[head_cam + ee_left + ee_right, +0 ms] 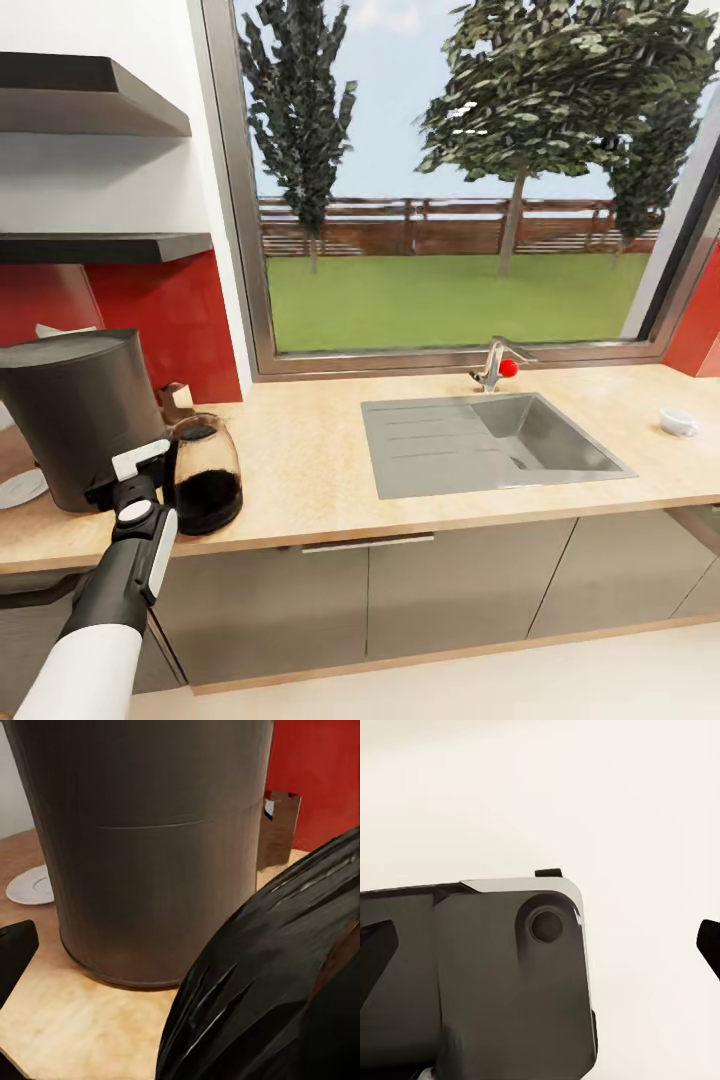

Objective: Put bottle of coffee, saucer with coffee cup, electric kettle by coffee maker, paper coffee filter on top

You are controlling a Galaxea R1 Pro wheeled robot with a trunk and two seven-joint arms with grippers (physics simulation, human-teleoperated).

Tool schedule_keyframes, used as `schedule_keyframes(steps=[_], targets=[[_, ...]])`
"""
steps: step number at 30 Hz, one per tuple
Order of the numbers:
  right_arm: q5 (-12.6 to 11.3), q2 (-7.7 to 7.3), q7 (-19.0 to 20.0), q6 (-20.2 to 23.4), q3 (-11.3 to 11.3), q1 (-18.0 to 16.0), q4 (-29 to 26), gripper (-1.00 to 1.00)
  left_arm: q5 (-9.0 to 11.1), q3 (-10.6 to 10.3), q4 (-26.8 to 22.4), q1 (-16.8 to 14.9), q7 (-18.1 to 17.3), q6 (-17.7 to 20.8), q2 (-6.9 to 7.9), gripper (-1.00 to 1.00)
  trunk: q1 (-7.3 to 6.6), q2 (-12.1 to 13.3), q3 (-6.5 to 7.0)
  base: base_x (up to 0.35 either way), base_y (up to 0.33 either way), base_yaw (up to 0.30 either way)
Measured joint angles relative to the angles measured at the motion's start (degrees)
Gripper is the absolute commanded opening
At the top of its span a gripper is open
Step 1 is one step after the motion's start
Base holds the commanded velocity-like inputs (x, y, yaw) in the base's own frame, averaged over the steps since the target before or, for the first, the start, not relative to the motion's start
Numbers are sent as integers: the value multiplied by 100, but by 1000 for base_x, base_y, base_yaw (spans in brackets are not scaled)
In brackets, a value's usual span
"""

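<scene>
Kitchen countertop (300, 470) under a wide window: our bottle of coffee (205, 475) stands just beside the coffee maker (80, 415), our left gripper (140, 482) at its side; whether the fingers clamp it we cannot tell. We judge that step nearly done. A saucer (20, 488) lies at the maker's other side, bare. A coffee cup (679, 421) sits well apart, beyond the sink (490, 440). Filter and kettle we have yet to place. Our right gripper (540, 967) hangs over pale floor (645, 810), fingertips spread
</scene>
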Motion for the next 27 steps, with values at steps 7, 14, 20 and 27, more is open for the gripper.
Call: schedule_keyframes(steps=[7,14,20,27], targets=[[0,0,0,0,1,0,0,100,-28,18,342,-1,8,-115,2,100,-1,-2,1,0,0,0],[0,0,0,0,1,0,0,100,-25,11,645,-1,13,-475,-6,100,0,-1,0,0,0,0],[0,0,0,0,1,0,0,100,-27,18,664,1,15,-481,-7,100,0,-1,0,0,0,0],[0,0,0,0,1,1,0,100,-19,24,667,6,15,-483,-7,100,3,0,1,-140,0,0]])
